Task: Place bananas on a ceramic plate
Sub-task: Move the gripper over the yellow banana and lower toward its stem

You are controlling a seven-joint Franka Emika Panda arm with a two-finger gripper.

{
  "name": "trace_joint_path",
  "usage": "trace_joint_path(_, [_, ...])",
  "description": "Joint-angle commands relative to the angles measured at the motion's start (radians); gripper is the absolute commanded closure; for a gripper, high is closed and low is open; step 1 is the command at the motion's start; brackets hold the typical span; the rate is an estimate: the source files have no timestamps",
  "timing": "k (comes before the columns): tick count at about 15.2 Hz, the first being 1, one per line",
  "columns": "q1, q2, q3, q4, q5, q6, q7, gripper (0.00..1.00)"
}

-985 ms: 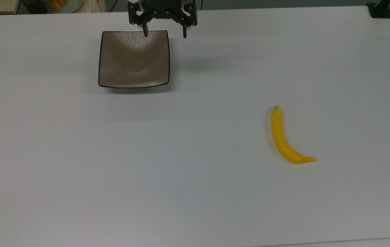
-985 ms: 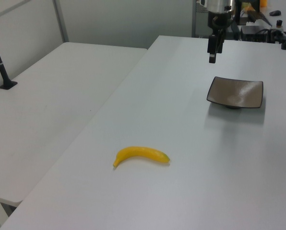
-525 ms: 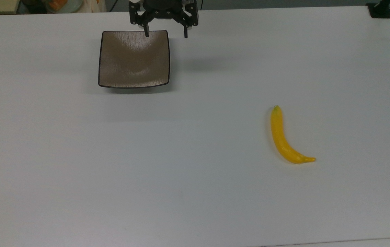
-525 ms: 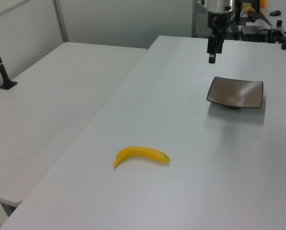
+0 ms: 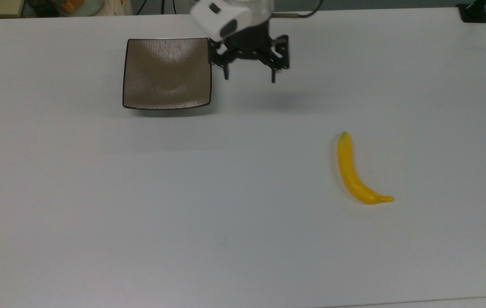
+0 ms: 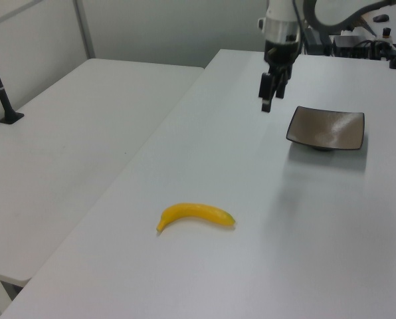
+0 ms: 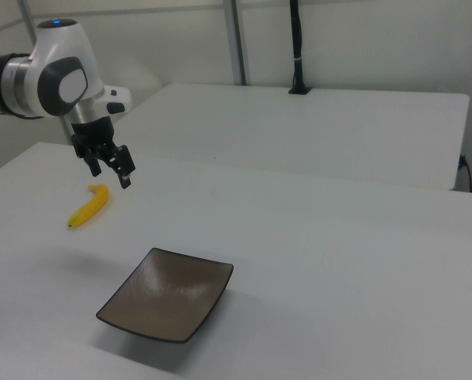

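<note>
Top view: arm (image 5: 230,17) cut off; gripper (image 5: 249,78) spread wide, seemingly empty.

Count, this moment: one banana (image 5: 355,173), lying on the table (image 5: 183,205). One ceramic plate (image 5: 167,72), square, brown-grey, nothing on it. One gripper (image 5: 249,79), mine, with two fingers (image 5: 273,76), spread apart and holding nothing. Tables: two white ones, the one I work over plus a second table (image 6: 72,133) beside it in the left view. Total loose items on my table: two.
</note>
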Motion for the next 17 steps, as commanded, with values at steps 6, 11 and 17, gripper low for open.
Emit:
trace_joint_path(6, [0.112, 0.261, 0.074, 0.195, -0.094, 0.175, 0.207, 0.00])
trace_joint_path(11, [0.173, 0.360, 0.074, 0.230, -0.113, 0.314, 0.231, 0.00])
trace_joint_path(17, [0.218, 0.507, 0.074, 0.278, -0.289, 0.447, 0.371, 0.00])
